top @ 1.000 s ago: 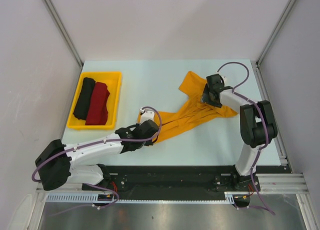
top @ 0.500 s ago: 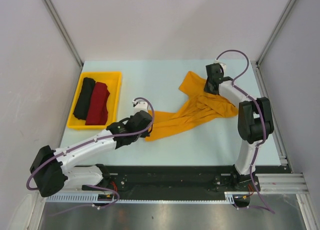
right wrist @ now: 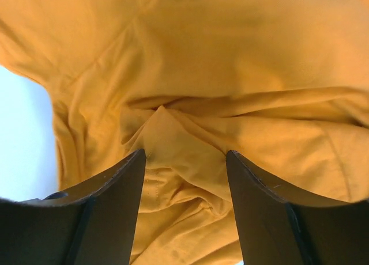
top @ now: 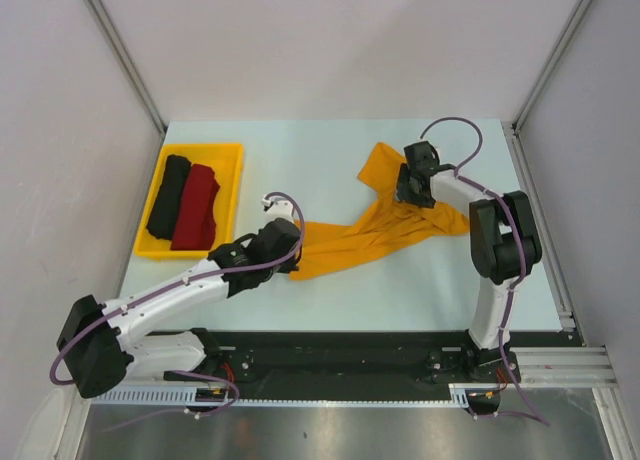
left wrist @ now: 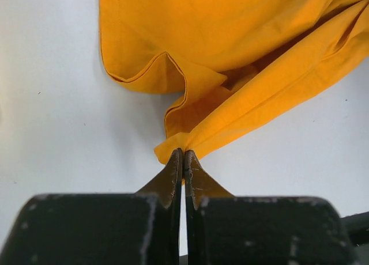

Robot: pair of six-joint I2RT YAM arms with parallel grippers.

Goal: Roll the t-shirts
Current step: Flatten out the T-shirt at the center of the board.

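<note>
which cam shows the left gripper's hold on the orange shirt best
Left wrist: the left gripper is shut on a bunched edge of the orange shirt. Top external shows it only small at the shirt's left end. Right wrist shows just fabric between the open right gripper.

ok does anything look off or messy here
Only the mustard t-shirt: twisted and bunched across the table, one edge pinched in the left claw, the open right claw over its other end. The rolls in the tray look tidy.

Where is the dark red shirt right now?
In the overhead view, the dark red shirt lies rolled inside the yellow tray at the left, right beside the black shirt, which is nearer the tray's left wall.
</note>
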